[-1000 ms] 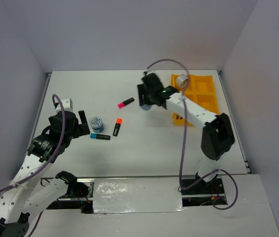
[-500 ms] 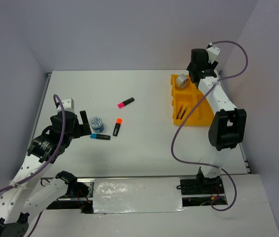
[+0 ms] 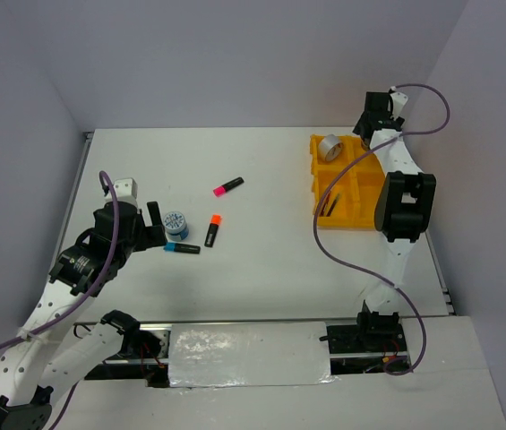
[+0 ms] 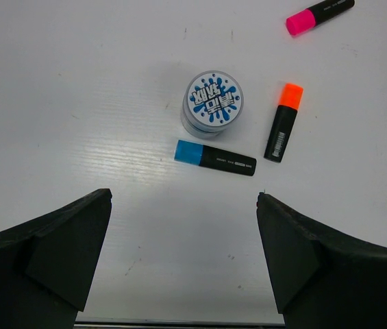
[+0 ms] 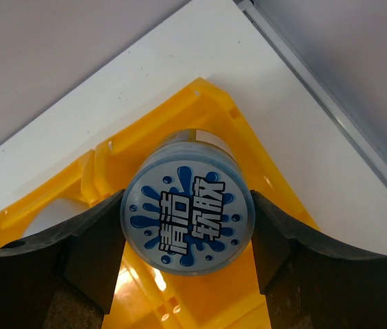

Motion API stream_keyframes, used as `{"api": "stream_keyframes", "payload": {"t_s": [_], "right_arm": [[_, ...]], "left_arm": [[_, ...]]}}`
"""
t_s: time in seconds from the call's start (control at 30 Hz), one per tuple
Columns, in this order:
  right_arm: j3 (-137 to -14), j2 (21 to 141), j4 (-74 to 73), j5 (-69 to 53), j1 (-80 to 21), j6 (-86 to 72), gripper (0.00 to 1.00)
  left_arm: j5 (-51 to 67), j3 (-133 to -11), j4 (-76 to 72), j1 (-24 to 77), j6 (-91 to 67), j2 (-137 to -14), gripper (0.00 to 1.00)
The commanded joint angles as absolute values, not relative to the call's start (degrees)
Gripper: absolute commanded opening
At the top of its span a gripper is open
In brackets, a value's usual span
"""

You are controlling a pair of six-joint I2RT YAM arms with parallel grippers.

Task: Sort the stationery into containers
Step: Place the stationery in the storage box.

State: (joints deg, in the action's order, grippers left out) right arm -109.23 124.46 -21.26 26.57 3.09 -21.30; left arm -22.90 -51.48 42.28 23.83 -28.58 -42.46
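Right gripper (image 5: 188, 229) clamps the jar (image 5: 188, 205) between both fingers, jaws part-open to its width. The jar hangs over the tray (image 5: 241, 130), with the corner cell below the jaws, I think; depth is hard to read. Centre it inside the walls, go lower, then release. Left gripper (image 4: 183, 226) gapes wide, holding nothing — second jar (image 4: 212, 103) and blue highlighter (image 4: 215, 159) lie ahead of its jaws.

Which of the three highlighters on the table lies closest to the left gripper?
The blue-capped highlighter: it lies just ahead of the open left gripper, beside the jar. The orange-capped highlighter and the pink-capped highlighter lie farther off.
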Motion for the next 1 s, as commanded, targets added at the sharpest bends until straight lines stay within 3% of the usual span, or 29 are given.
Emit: {"api": "stream_keyframes", "payload": {"t_s": [0.0,0.2,0.37,0.53,0.7,0.87,0.93,0.97], "right_arm": [[-115.5,126.3,-18.1,21.3,4.4,-18.5,0.03],[-119.4,130.4,-19.9,18.1,5.4,-18.7,0.13],[-122.5,132.9,-21.1,16.2,5.6,-19.0,0.15],[-121.6,132.8,-20.5,16.1,5.6,-19.2,0.25],[-120.8,132.1,-20.4,16.1,5.5,-19.2,0.52],[-122.0,130.5,-22.5,17.2,5.7,-19.2,0.71],[-121.8,129.0,-22.5,17.8,5.6,-19.2,0.72],[-121.6,128.6,-22.3,17.8,5.7,-19.3,0.81]], "left_arm": [[-21.4,-52.3,39.8,24.1,-27.2,-41.7,0.99],[-20.7,-52.3,39.6,24.1,-26.9,-41.7,0.99],[-20.1,-52.2,39.4,24.1,-26.7,-42.1,0.99],[-20.0,-52.3,39.4,24.1,-26.6,-41.8,0.99],[-19.5,-52.2,39.1,24.1,-26.4,-41.7,0.99],[-18.7,-52.2,38.9,24.1,-26.1,-41.8,0.99],[-18.7,-52.2,38.9,24.1,-26.0,-41.7,0.99],[-18.7,-52.1,38.9,24.1,-26.1,-41.6,0.99]]}}
